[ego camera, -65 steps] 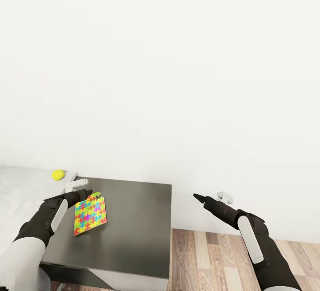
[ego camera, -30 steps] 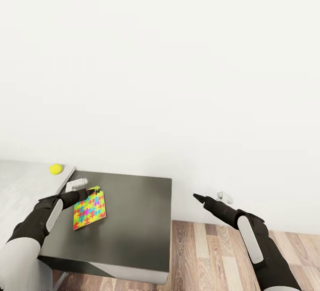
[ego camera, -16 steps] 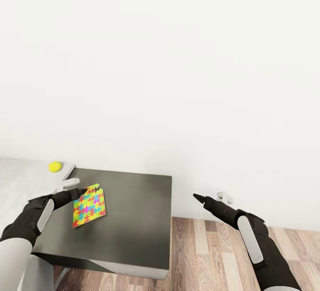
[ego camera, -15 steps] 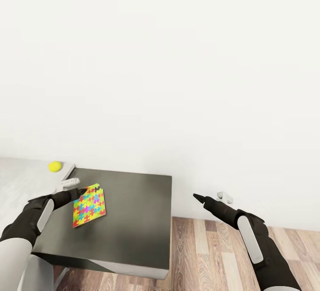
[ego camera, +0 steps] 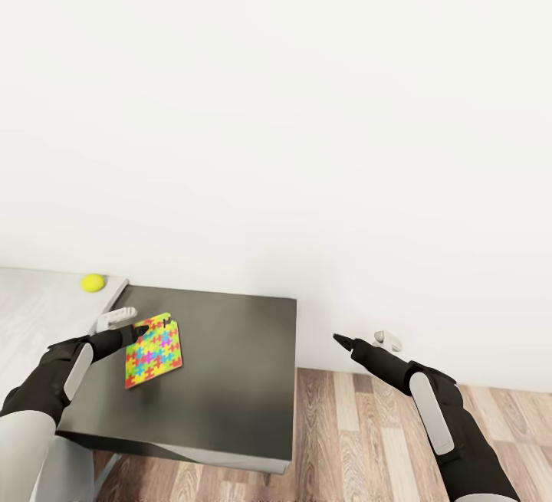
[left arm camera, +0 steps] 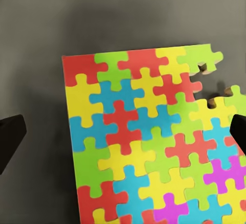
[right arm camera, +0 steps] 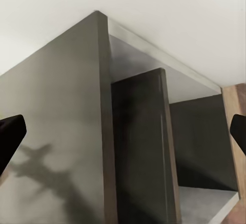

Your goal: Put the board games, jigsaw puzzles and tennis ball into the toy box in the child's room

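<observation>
A blank white wall (ego camera: 307, 103) spans the back. Wood floor (ego camera: 368, 441) lies open right of the dark grey surface (ego camera: 230, 379), whose right edge is bare. On its left part lies the jigsaw puzzle (ego camera: 154, 349), clear of every edge. The tennis ball (ego camera: 93, 282) sits on the pale grey slab. The left fingers (ego camera: 142, 329) spread apart over the puzzle; the right fingers (ego camera: 340, 340) hang over the floor, also spread apart.

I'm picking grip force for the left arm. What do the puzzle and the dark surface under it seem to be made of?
The puzzle looks like thin, stiff card or wood with matt printed colours; a pale brown core shows at a notch in its edge. The dark table section looks like a smooth, hard laminate or painted board with a faint sheen; the right wrist view shows soft shadows on it. Neither material is certain from a render.
</observation>
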